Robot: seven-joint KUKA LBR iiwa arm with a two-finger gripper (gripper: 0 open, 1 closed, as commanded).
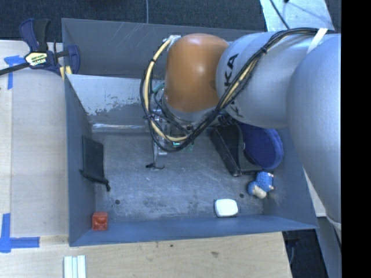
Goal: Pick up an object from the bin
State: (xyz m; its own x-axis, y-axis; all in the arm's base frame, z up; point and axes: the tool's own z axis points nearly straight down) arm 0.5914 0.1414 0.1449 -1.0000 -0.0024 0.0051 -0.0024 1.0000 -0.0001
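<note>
My gripper (156,161) hangs low under the orange cover, near the middle of the bin and towards the back wall. Its tip is close to the bare bin floor, with no thing seen in it. A flat black piece (93,158) lies to its left by the left wall. To its right a black rectangular case (226,146) leans against a dark blue rounded thing (265,146). Both stand apart from the gripper.
A small blue and yellow toy figure (261,185) lies at the right. A white oval block (226,207) rests near the front wall, and a small red block (99,220) sits in the front left corner. The arm covers the bin's right rear part.
</note>
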